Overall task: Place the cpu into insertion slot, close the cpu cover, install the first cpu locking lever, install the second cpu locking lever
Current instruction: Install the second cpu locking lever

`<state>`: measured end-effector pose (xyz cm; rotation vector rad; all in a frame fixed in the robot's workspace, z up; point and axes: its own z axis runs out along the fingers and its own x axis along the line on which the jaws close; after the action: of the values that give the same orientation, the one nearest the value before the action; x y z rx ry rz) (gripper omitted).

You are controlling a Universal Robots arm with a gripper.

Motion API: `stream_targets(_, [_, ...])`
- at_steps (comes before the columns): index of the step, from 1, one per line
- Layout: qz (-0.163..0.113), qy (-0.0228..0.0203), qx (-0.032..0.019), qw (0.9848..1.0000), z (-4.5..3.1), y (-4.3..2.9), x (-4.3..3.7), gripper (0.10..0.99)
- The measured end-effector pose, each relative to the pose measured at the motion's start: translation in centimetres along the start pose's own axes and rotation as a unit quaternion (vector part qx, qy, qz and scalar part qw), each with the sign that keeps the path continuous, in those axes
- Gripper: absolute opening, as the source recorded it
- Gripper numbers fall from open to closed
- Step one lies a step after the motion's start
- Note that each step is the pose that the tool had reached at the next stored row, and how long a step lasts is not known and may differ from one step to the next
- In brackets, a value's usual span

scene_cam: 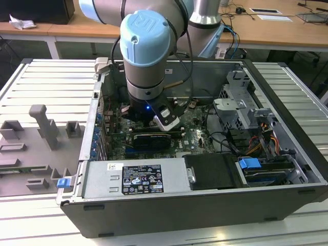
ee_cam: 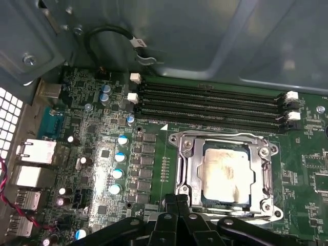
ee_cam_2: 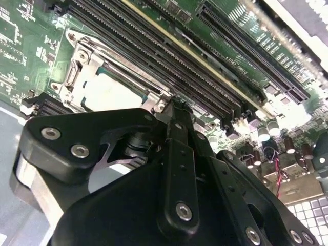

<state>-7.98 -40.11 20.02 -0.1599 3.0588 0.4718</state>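
Note:
The cpu (ee_cam: pixel 225 174) lies flat in the insertion slot (ee_cam: pixel 180 180) on the green motherboard, its pale metallic face showing through the window of the cpu cover (ee_cam: pixel 225 138). The silver cover frame is down around the chip. My gripper (ee_cam: pixel 177 201) hovers at the socket's edge with its black fingers (ee_cam: pixel 167 221) drawn together and nothing visible between them. In the second wrist view the gripper (ee_cam_2: pixel 177 102) tip sits just beside the cpu (ee_cam_2: pixel 110 92) and the cover (ee_cam_2: pixel 84 54). In the exterior view the arm's wrist (scene_cam: pixel 146 110) reaches down into the open computer case.
Long black memory slots (ee_cam: pixel 210 102) run right beside the socket. Capacitors (ee_cam: pixel 120 164) and rear ports (ee_cam: pixel 36 154) stand further off. The case wall (scene_cam: pixel 169 79), drive cage (scene_cam: pixel 241 102), power supply (scene_cam: pixel 138 177) and cables (scene_cam: pixel 220 138) hem in the board.

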Motion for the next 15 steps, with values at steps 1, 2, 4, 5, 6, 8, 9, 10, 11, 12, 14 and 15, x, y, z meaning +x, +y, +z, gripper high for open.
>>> stream_targets(1, [0.0, -0.0001, -0.0015, 1.0, 0.05, -0.06, 0.02, 0.106])
stream_targets(2, [0.0, -0.0002, -0.0025, 1.0, 0.06, -0.06, 0.01, 0.106])
stream_targets(4, [0.0, -0.0003, -0.0026, 1.0, 0.02, -0.06, 0.01, 0.106])
stream_targets(5, [0.0, -0.0002, -0.0025, 1.0, -0.09, -0.03, 0.01, 0.106])
stream_targets(6, [0.0, -0.0002, -0.0026, 1.0, -0.29, 0.04, -0.01, 0.106])
stream_targets(8, [0.0, -0.0002, -0.0027, 1.0, -0.79, 0.18, -0.2, 0.106])
stream_targets(9, [0.0, -0.0002, -0.0026, 1.0, -0.83, 0.18, -0.36, 0.106])
stream_targets(10, [0.0, -0.0001, -0.0026, 1.0, -0.87, 0.16, -0.61, 0.106])
stream_targets(11, [0.0, 0.0, -0.0026, 1.0, -0.93, 0.15, -0.96, 0.106])
stream_targets(12, [0.0, 0.0001, -0.0027, 1.0, -0.99, 0.13, -1.2, 0.106])
stream_targets(14, [0.0, 0.0002, -0.0026, 1.0, -1.27, 0.18, -1.39, 0.106])
stream_targets(15, [0.0, 0.0001, -0.0026, 1.0, -1.57, 0.27, -1.41, 0.106])
